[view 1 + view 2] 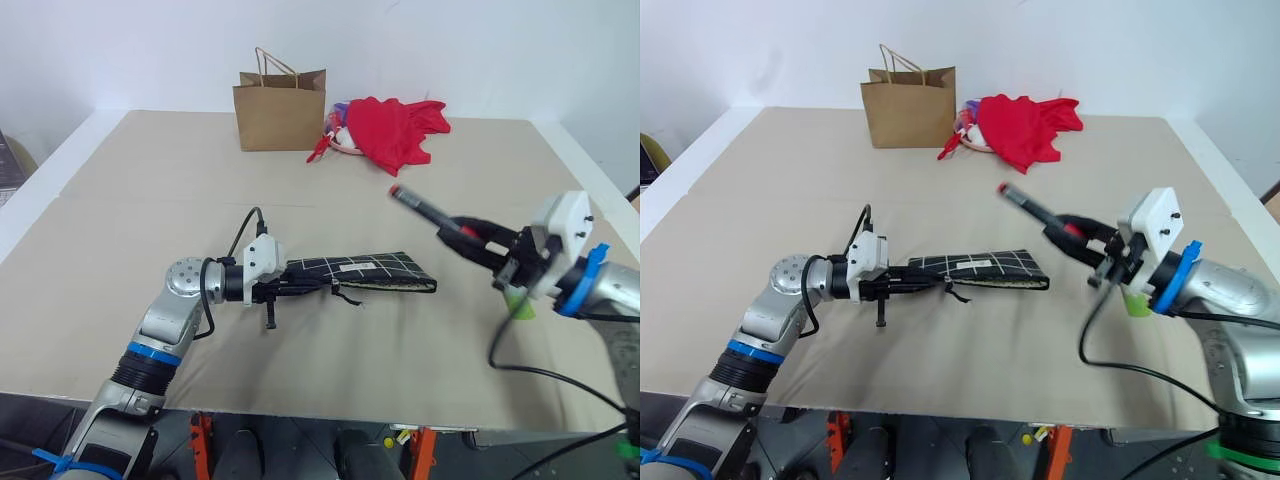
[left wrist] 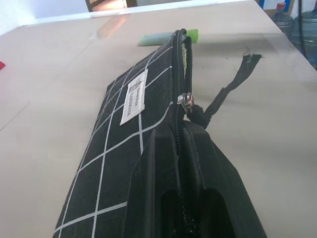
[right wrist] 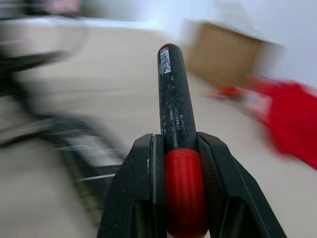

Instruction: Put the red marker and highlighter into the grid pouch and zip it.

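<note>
Left gripper (image 1: 300, 287) closed on one end of the pouch (image 1: 375, 271), right at the zipper track, holding that end steady on the table (image 1: 150, 190) so the mouth stays put for loading; the rest of the pouch lies flat, stretching away from the fingertips. In the left wrist view the zipper reads as drawn back, slider near the fingers, pull cord (image 2: 233, 84) trailing beside it. Right gripper (image 1: 478, 241) is clamped on the marker (image 1: 425, 213) at its red cap, barrel projecting ahead of the fingers, held clear above the table and aimed roughly toward the back left of the table, not yet lined up for insertion. Highlighter (image 1: 520, 303) lies on the table just below and behind the right gripper, not yet picked. Bag (image 1: 281, 107) and cloth (image 1: 398, 129) sit well beyond both grippers.
</note>
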